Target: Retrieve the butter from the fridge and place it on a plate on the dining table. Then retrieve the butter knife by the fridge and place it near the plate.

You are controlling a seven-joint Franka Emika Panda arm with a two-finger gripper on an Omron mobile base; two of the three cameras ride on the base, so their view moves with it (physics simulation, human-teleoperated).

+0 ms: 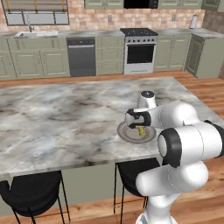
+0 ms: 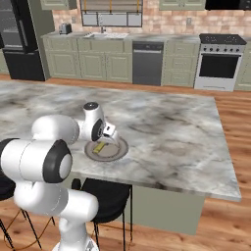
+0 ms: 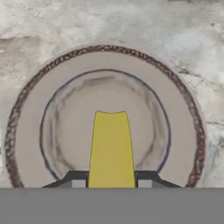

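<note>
The yellow butter (image 3: 111, 148) sticks out from between my two fingertips, with my gripper (image 3: 111, 181) shut on it. It points straight down at the middle of the round grey-beige plate (image 3: 183, 109). The plate (image 1: 124, 133) lies on the marble dining table (image 1: 65, 118) near its front edge, and the butter (image 1: 142, 131) hangs low over it under my gripper (image 1: 141, 127). I cannot tell whether the butter (image 2: 100, 146) touches the plate (image 2: 120, 149). The black fridge (image 2: 19, 39) stands far back on the left, its upper left door open. The butter knife is out of view.
Black stools (image 1: 30, 192) stand under the table's near edge. Along the back wall are green cabinets, a dishwasher (image 1: 81, 57), a stove (image 1: 140, 50) and a sink (image 2: 105, 35). Wooden floor runs round the table's right end.
</note>
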